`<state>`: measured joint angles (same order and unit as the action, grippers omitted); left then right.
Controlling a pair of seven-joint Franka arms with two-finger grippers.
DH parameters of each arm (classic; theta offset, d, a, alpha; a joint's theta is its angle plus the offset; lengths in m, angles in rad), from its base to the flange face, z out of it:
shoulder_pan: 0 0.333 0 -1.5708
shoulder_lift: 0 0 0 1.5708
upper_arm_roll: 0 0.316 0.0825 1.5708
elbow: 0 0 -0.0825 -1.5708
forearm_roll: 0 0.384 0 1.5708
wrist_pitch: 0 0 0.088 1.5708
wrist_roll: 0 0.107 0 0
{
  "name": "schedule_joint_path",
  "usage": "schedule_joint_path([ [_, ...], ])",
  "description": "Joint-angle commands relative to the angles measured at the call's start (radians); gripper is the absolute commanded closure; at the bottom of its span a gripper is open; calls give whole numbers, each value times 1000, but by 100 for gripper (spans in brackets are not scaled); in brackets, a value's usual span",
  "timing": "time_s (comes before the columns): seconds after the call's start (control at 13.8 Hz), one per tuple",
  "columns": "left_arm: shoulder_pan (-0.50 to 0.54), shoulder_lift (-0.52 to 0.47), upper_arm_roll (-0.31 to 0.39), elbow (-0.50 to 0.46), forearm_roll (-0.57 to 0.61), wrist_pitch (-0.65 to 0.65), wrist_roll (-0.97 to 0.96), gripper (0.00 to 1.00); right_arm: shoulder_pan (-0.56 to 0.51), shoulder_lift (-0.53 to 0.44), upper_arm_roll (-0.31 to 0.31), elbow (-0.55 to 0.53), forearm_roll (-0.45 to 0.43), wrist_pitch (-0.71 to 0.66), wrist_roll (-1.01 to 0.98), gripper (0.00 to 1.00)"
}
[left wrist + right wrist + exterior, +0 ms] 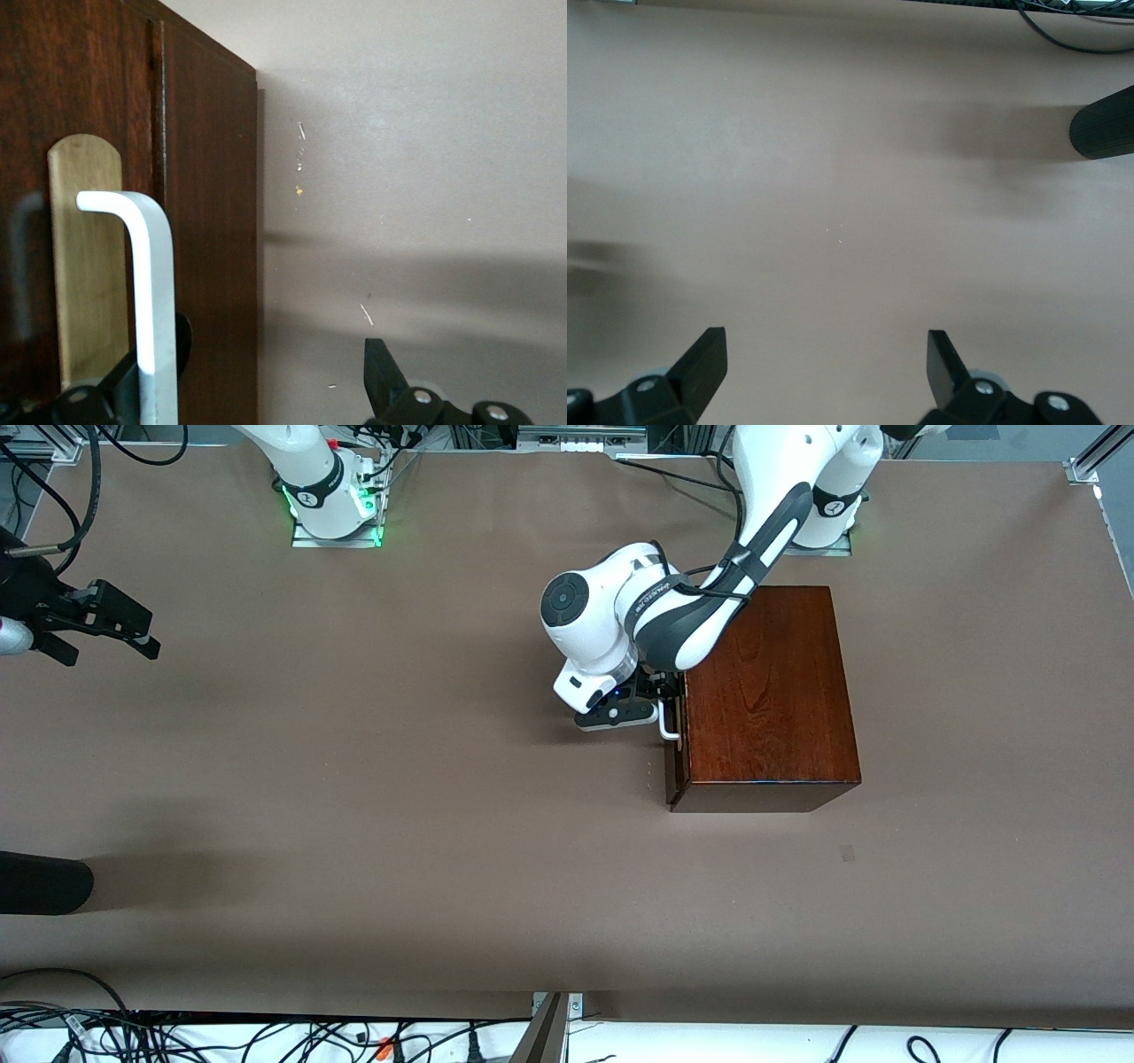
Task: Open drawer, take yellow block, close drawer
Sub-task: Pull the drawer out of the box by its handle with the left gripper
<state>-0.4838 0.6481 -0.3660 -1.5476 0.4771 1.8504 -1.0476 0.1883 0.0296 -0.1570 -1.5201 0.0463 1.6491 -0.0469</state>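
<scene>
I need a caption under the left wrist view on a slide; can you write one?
Left gripper, fingers open, at the white handle of the shut drawer, one finger beside the bar.

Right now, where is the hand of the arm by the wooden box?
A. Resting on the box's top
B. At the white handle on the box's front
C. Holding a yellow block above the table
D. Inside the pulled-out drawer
B: the left hand sits at the white handle, open, one finger apart from it; the drawer looks shut in the box.
</scene>
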Motion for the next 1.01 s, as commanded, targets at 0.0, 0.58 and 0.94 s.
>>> schedule_joint_path([
  [0.0,-28,34,-5,44,21,10,-48,0,-1,-10,1,-14,3,14,-7,0],
  [0.58,-73,94,-7,156,9,10,-80,0,0,-4,1,-12,1,12,-7,0],
  [0.94,-107,130,-7,216,8,9,-109,0,3,-4,2,-11,-2,12,-7,0],
])
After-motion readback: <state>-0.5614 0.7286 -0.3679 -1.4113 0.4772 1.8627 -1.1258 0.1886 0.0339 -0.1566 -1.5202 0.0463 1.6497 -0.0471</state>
